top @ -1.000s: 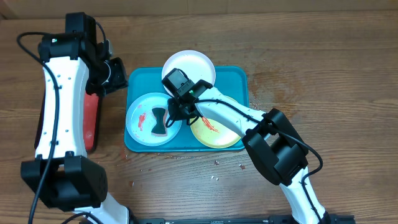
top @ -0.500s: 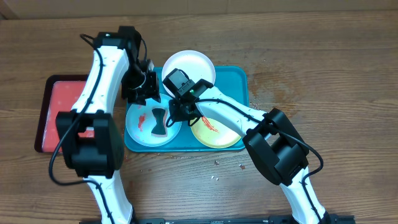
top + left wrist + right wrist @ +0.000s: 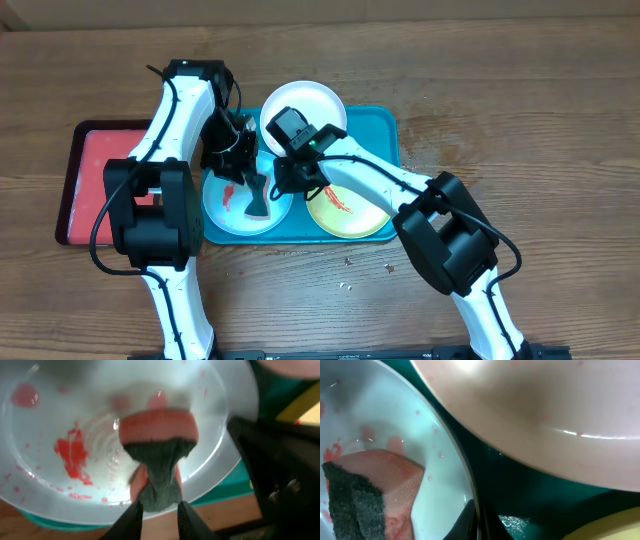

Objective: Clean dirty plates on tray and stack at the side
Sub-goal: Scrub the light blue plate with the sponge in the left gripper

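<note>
The light blue plate [image 3: 225,205] lies at the left of the teal tray [image 3: 385,130] with red sauce smears [image 3: 72,455]. A sponge [image 3: 257,195], orange with a dark scouring side, stands on it. My left gripper [image 3: 245,172] is part open at the sponge's dark end [image 3: 157,485]. My right gripper [image 3: 288,182] is shut on the light blue plate's right rim [image 3: 470,485]. The white plate [image 3: 310,105] sits at the tray's back and fills the top of the right wrist view [image 3: 545,420]. The yellow-green plate [image 3: 350,215] with a red smear sits at the tray's right.
A smaller red tray [image 3: 90,190] with a dark rim lies left of the teal tray. Crumbs lie on the wooden table in front of the tray [image 3: 345,265]. Both arms cross over the teal tray's left half.
My left arm swung from the red tray over to the light blue plate and came down onto the sponge. The sponge has kept its shape. My right gripper has stayed on the plate's rim.
</note>
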Controlling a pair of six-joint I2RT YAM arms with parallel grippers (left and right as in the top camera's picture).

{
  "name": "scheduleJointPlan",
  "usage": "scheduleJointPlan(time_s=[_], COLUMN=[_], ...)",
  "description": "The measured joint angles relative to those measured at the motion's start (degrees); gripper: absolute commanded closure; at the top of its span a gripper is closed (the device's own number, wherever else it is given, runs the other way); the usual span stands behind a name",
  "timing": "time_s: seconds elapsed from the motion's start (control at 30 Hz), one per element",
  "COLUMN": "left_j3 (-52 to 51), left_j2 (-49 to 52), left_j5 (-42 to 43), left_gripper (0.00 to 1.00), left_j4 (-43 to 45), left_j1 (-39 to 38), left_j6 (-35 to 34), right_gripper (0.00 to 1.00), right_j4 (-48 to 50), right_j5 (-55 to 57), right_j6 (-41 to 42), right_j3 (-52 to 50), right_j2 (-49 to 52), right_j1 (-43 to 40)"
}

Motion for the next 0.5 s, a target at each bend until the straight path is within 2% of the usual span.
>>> scheduleJointPlan(time_s=[0.03,0.2,0.3,0.4,0.5], left_j3=[-0.09,-0.2,-0.52,-2.56,-7.72], left_j2=[0.0,-0.02,-0.57,-2.84,-7.48], left_j5=[0.07,0.48,0.46,0.44,0.48], left_gripper=[0.62,0.56,0.54,0.53,0.36], left_j4=[-0.59,-4.0,-5.03,-4.04,-0.28], left_j1=[0.26,2.16,3.58,4.44,4.37], left_j6=[-0.02,0.17,0.39,0.66,1.14], right_gripper=[0.96,0.91,0.82,0.82,0.82], right_j4=[0.02,0.0,0.24,1.16,1.22], right_j5=[0.0,-0.04,0.17,0.57,0.72], right_j6=[-0.11,-0.63,-0.85,-1.22,-1.9], right_j3=[0.0,0.0,0.0,0.0,0.0], right_j2=[0.0,0.0,0.0,0.02,0.02], right_j1=[-0.13,-0.31,-0.33,-0.37,-0.37])
